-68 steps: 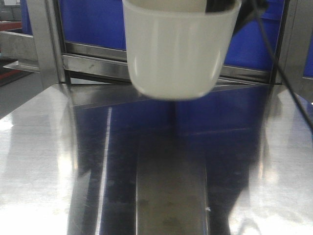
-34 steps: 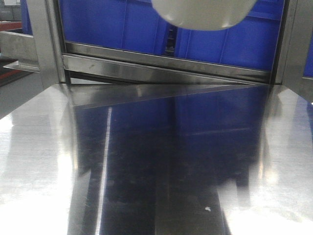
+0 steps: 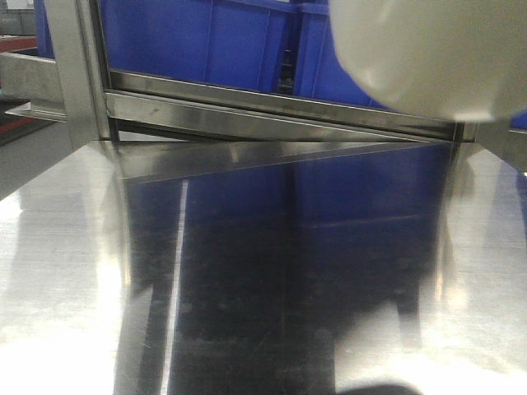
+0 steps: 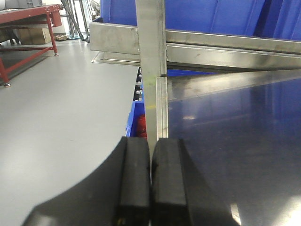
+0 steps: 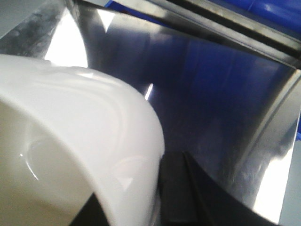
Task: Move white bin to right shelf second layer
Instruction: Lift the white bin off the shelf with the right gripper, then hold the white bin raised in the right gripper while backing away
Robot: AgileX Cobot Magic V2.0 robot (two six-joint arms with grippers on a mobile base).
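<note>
Carrying white bin [image 3: 428,49], wall pinched between my right fingers [image 5: 181,193]: since risen, swung rightward, transfer underway; left fingers [image 4: 136,179] pressed together.

The bin [image 3: 436,49] hangs above the table [image 3: 82,271] toward its near right side, clear of the surface. Behind it, a rail [image 3: 247,103] runs along the table's far edge, with crates [image 3: 222,41] behind that. A post [image 3: 78,66] rises at the far left corner. The left gripper [image 4: 150,183] sits at the table's left edge, before the post. The right gripper [image 5: 162,197] holds the bin's wall.
</note>
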